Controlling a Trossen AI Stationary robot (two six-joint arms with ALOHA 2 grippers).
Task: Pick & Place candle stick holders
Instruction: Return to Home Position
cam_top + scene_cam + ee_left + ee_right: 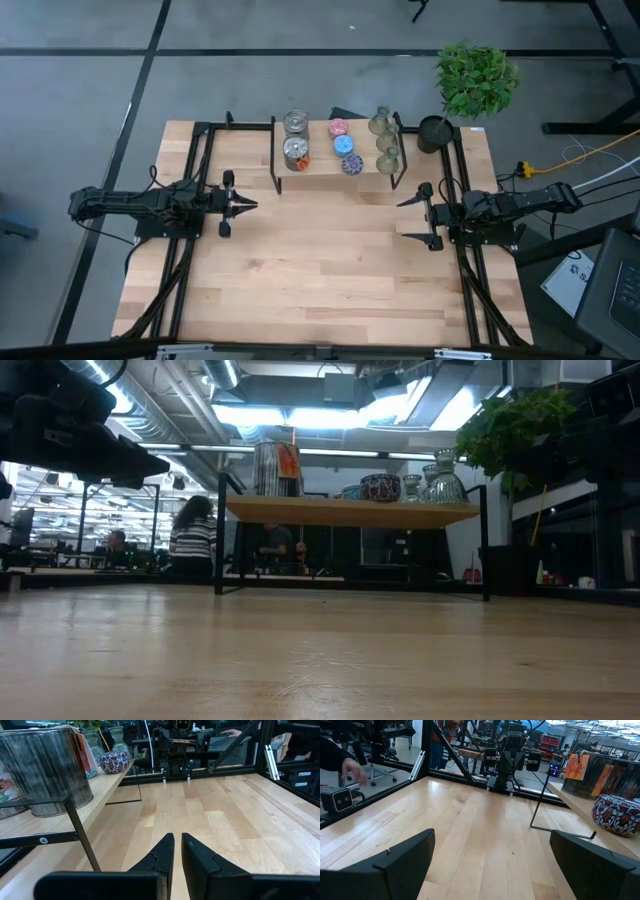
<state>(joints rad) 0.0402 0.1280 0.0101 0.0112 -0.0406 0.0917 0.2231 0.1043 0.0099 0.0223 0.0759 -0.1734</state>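
From above, the candle holders (pixel 345 144) stand in three rows on the shelf (pixel 318 150) at the table's (pixel 330 280) 12 o'clock. The left gripper (pixel 248 204) waits at 9 with jaws pressed together, the right gripper (pixel 401 220) at 3 with jaws spread wide. At table height the holders top the shelf board, and the wrist views show a silver holder (pixel 47 770) and a speckled holder (pixel 617 815) close by.

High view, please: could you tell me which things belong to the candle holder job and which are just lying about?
Job: two silvery round holders; pink holder; blue holder; purple-speckled holder; three pale green glass holders; wooden shelf.
Not job: black plant pot; green leafy plant.
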